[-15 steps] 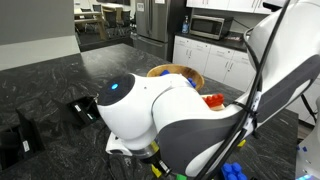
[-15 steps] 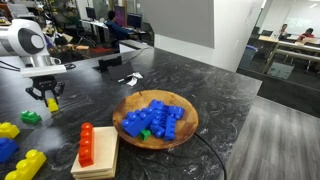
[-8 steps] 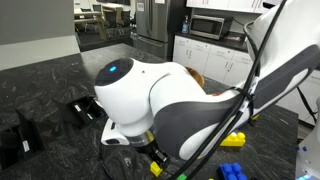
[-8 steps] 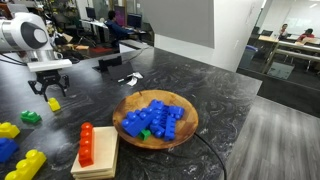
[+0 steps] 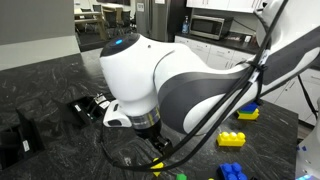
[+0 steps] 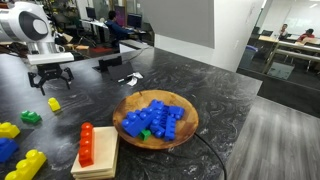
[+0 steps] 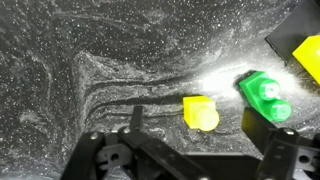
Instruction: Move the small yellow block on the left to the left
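Gripper spread wide and empty, hanging above the small yellow block.

In an exterior view I see the jaws apart with nothing between them, up in the upper left of the frame, and the small yellow block lies loose on the dark speckled countertop just below, not touching the fingers. On my wrist view the gripper comes in along the bottom edge, and the small yellow block sits right of centre, above the gap between the two fingers. A green block lies just beside it to the right, apart from it. The wooden bowl of blue bricks sits in the middle of the exterior frame, well apart from the gripper.
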{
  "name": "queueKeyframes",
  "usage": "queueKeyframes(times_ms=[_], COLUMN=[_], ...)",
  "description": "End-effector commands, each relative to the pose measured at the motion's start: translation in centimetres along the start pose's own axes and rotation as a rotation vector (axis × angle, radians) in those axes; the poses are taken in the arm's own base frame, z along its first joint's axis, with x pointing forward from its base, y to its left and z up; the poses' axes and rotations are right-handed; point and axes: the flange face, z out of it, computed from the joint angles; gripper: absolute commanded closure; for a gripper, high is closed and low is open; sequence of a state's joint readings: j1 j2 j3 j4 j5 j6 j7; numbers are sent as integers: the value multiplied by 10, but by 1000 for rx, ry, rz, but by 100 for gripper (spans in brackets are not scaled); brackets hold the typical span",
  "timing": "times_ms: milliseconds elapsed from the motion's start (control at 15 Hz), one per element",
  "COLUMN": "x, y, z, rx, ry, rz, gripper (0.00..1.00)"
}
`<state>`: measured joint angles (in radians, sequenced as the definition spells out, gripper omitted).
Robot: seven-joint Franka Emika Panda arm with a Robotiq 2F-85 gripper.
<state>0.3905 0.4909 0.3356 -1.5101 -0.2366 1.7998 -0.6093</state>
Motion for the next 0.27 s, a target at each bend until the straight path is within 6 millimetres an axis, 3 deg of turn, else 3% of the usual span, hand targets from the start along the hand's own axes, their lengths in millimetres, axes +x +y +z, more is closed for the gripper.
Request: queueKeyframes(times_ms=[0,200], x=[3,4], y=[0,0], z=[3,5], rx=[4,7], ry=[-3,-3], rz=[-2,-3], gripper=[0,0])
